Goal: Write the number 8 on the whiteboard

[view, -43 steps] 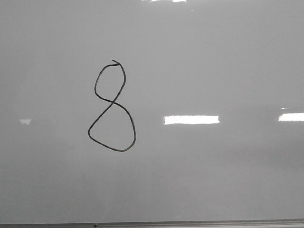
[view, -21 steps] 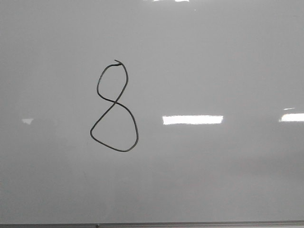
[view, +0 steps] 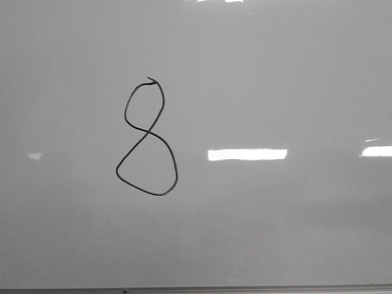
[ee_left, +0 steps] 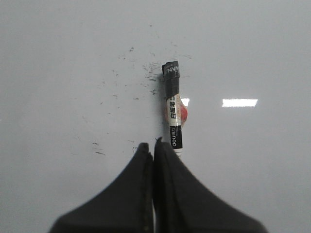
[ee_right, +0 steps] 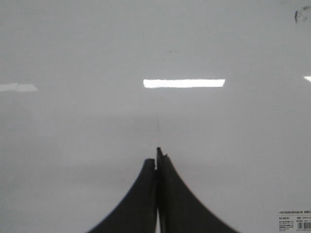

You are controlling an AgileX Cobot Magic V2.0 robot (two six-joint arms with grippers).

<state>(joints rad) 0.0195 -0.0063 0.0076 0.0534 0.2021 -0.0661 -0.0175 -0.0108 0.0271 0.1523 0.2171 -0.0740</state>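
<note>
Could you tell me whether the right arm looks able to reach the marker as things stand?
Probably not directly: the marker sits clamped in the left gripper, and the right gripper is shut, with only bare whiteboard before it.

The left gripper [ee_left: 153, 145] is showing two matte black fingers [ee_left: 131, 194], each one broad at its base and curving inward to a narrow tip. A thin straight seam is running between them. The right gripper [ee_right: 156, 158] is showing the same dark pair of fingers [ee_right: 138, 199], flaring wide at the base and tapering in smooth concave curves; one tip is standing slightly taller than its neighbour. No screws, cables or markings are showing on either pair in the wrist views.
</note>
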